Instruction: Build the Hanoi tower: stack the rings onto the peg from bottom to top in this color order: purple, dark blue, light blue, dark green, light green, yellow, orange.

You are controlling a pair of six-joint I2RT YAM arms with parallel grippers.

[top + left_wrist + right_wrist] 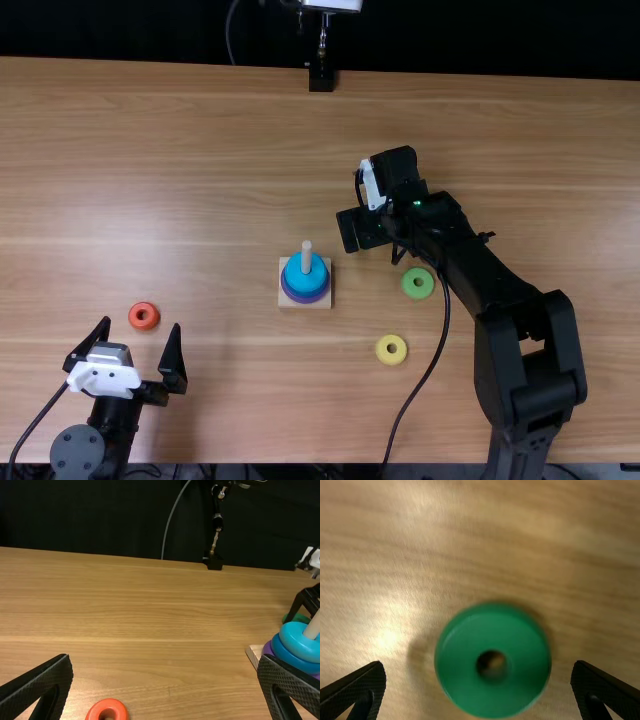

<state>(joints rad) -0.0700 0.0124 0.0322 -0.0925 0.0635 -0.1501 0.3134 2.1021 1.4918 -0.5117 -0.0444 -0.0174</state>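
Dark green ring (465,685) on table (150,180); right end effector (370,230) above, open.

Wooden table (150,180) — directly supports the square peg base (285,303), orange ring (143,306), yellow ring (382,350), light green ring (408,284) — and dark green ring (492,630).

"Starting where?"

"From the pale, square wooden base (326,303) on the light brown wooden table (150,200). Around its upright wooden peg (307,252), going up, count purple ring (304,299), dark blue ring (278,652), light blue ring (293,277)."

"And outward, with six at the near edge?"

"Find the orange ring (134,316) near nine, dark green ring (460,665) near two, light green ring (408,288) at three, yellow ring (381,353) at four."
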